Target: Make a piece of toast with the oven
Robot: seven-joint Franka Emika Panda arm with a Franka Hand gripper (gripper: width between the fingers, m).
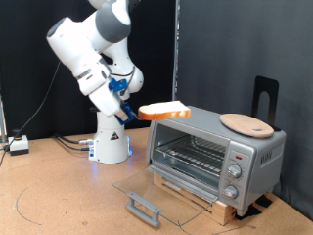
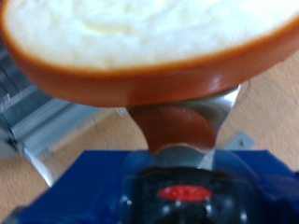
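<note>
The tool [image 1: 130, 111] is under the piece of toast [image 1: 163, 111], holding it up. In the wrist view the toast [image 2: 149, 47] is very close, with its pale middle and brown crust, and a metal spatula [image 2: 177, 126] presses up under it.

The toast hangs flat in the air, just above the top corner of the oven [image 1: 210, 152] on the exterior view's left. It is not inside yet.

The oven sits on a wooden board on the tabletop [image 1: 59, 196]. Its glass door [image 1: 161, 191] is folded all the way down, and the wire rack [image 1: 196, 155] shows inside. A round wooden plate [image 1: 246, 123] lies on top of the oven.

What could go wrong? The toast only rests on the spatula, so it could tip, bend or slip off if the arm jerks. It is also higher than the opening, so it could bump the oven's top or side. If it falls, it may land on the glass door or the tabletop.
</note>
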